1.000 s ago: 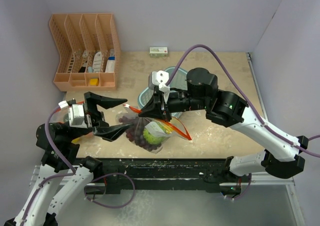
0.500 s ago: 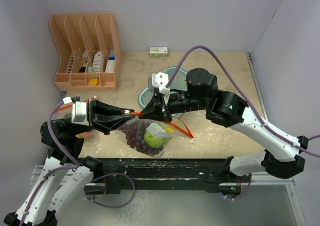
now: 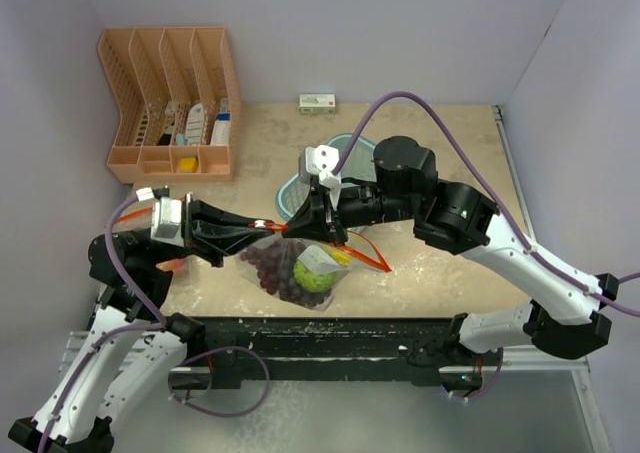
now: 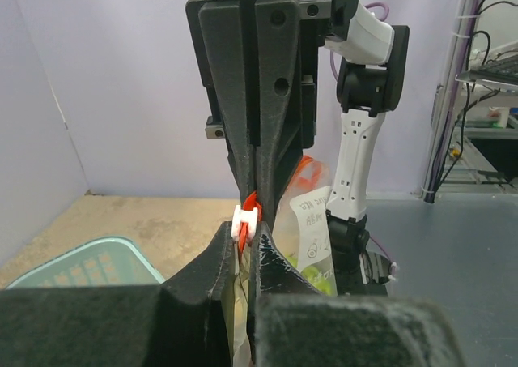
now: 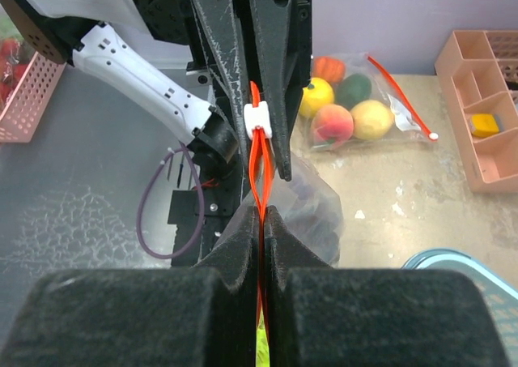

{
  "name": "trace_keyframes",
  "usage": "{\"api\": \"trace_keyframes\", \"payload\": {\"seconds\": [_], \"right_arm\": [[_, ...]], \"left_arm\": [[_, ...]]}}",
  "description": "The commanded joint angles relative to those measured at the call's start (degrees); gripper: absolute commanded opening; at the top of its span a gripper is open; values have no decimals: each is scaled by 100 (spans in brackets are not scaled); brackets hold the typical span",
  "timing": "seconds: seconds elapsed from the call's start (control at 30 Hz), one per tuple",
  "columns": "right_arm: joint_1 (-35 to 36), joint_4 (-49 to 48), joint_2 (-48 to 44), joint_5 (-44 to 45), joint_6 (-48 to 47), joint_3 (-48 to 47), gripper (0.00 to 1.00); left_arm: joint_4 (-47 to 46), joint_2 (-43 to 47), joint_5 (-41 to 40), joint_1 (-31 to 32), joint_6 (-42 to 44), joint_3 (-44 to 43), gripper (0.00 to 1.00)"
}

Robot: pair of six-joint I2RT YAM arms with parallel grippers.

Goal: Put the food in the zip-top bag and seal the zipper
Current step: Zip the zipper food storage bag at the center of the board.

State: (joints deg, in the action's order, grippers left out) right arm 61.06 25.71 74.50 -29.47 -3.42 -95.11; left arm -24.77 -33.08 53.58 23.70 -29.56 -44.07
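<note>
Nearest the arms' bases, the zip-top bag (image 3: 295, 273) hangs by the table's (image 3: 450, 173) front edge, with a grape bunch (image 3: 272, 265) and a green-yellow fruit (image 3: 312, 271) inside. Just above, the left gripper (image 3: 258, 226) is pinched together on the white slider (image 4: 245, 221) at the zipper's (image 3: 365, 258) left end. The right gripper (image 3: 312, 235) is clamped on the strip beside it, apparently anchoring it so the slider can run along. Farther back sit a light blue basket (image 3: 345, 143), a peach organiser (image 3: 170, 93) and a small box (image 3: 317, 102).

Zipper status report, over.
Left gripper shut on zipper slider. Right gripper shut on zipper. Zip-top bag hanging between, food inside. No obstruction seen.
</note>
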Motion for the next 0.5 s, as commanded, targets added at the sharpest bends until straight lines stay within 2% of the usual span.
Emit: {"api": "trace_keyframes", "payload": {"seconds": [0.0, 0.07, 0.2, 0.47], "right_arm": [[2, -611, -238, -19, -27, -146, 0], [-2, -604, -234, -23, -19, -160, 0], [0, -552, -217, -22, -18, -198, 0], [2, -539, -223, -16, -42, -269, 0]], "left_arm": [[171, -413, 476, 23, -55, -294, 0], [168, -423, 475, 17, -37, -303, 5], [179, -366, 474, 25, 22, -294, 8], [201, -245, 673, 20, 36, -210, 33]]}}
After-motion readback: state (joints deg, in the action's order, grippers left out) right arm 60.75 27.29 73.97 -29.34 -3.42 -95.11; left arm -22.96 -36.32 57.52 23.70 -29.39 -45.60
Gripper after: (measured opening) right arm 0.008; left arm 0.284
